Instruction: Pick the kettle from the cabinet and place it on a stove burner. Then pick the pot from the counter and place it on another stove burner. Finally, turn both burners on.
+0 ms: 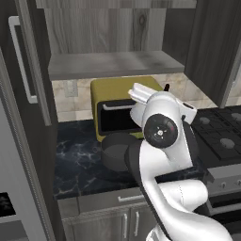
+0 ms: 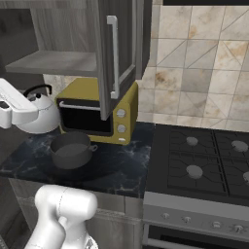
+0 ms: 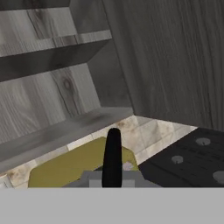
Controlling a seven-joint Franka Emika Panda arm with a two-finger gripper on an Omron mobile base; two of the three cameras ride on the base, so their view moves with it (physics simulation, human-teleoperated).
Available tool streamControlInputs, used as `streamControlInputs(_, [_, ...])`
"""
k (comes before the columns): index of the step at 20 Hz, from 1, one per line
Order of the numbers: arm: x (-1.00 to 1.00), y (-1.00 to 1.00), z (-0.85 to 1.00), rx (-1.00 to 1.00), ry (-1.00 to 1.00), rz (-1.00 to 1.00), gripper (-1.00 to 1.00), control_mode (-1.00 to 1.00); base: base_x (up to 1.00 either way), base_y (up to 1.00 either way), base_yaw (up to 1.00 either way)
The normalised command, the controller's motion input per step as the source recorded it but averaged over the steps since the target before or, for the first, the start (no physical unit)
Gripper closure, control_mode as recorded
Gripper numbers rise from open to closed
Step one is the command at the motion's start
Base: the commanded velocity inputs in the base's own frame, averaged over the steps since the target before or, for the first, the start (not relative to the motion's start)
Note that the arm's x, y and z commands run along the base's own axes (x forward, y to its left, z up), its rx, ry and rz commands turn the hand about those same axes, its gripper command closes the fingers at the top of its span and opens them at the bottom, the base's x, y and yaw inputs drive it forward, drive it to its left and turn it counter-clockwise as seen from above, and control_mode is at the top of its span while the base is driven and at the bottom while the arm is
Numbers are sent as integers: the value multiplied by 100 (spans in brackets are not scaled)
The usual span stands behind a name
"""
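In the right base view the silver-white kettle [image 2: 41,115] hangs in the air in front of the open cabinet [image 2: 53,62], above the counter's [image 2: 119,163] left end. My gripper [image 2: 26,97] is shut on its thin black handle. In the hand view the gripper [image 3: 113,168] points over the microwave toward the cooktop [image 3: 192,159]. The dark grey pot [image 2: 72,150] stands on the counter below and right of the kettle; the arm partly hides the pot [image 1: 114,151] in the left base view. The black stove [image 2: 199,155] lies to the right, its burners [image 2: 194,171] bare.
A yellow microwave [image 2: 97,109] stands on the counter behind the pot, under the cabinet shelf [image 1: 113,63]. The open cabinet door [image 2: 114,53] with its long silver handle hangs between the kettle and the stove. Stove knobs [image 2: 216,224] line the front panel.
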Motion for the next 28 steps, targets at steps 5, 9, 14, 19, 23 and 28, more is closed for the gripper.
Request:
streamControlInputs(5, [-43, 0, -22, 0, 0, 0, 100, -100, 0, 0, 0])
streamControlInputs(9, [-21, 0, -4, 1, 0, -2, 100, -100, 0, 0, 0])
streamControlInputs(14, [0, 0, 0, 0, 0, 0, 100, -100, 0, 0, 0])
streamControlInputs(19, [-14, 0, -6, 0, -1, 0, 100, -100, 0, 0, 0])
streamControlInputs(23, [-3, 0, -3, 0, 0, -1, 100, 100, -18, -2, -3])
streamControlInputs(28, [0, 0, 0, 0, 0, 0, 100, 100, -38, -20, -3])
